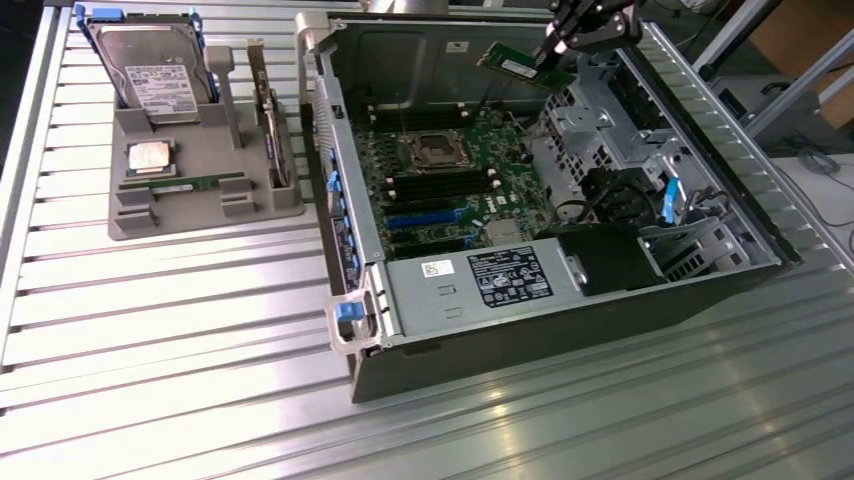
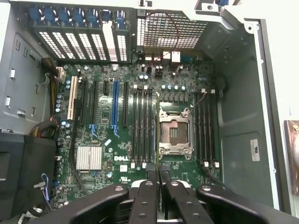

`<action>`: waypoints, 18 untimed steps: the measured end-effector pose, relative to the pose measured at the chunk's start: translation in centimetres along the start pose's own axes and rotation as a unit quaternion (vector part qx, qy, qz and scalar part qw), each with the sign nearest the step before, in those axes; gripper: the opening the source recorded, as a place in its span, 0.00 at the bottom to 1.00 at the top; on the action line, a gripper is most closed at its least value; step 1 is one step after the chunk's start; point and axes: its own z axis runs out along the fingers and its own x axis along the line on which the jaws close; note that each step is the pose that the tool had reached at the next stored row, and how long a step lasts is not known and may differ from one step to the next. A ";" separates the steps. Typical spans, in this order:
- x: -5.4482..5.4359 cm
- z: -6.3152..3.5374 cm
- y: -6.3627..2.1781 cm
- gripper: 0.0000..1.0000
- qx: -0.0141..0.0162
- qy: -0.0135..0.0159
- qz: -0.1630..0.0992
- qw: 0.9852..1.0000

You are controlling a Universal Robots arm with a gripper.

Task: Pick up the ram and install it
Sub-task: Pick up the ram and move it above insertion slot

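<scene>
Hand [image 1: 551,62] high over open computer case [image 1: 534,350], pinched nearly shut on the middle part of ram [image 1: 511,63]. Ram tilted in air above motherboard [image 1: 447,185], well clear of memory slots [image 2: 142,126]. Grey parts holder [image 1: 187,215] with hard drive [image 1: 154,65] on table [image 1: 160,330], exterior view's left.
</scene>
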 end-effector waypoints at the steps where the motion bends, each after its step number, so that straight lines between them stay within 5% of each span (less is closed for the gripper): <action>1: 0.0 -0.01 -0.04 0.13 0.000 0.000 0.000 1.000; 5: 0.0 -0.01 -0.04 0.13 0.001 0.000 0.000 1.000; 10: 0.0 0.03 -0.03 0.13 0.037 0.001 -0.002 0.999; 13: 0.0 0.07 -0.04 0.13 0.052 0.001 -0.003 0.999; 18: 0.0 0.21 -0.08 0.13 0.084 0.002 -0.005 0.996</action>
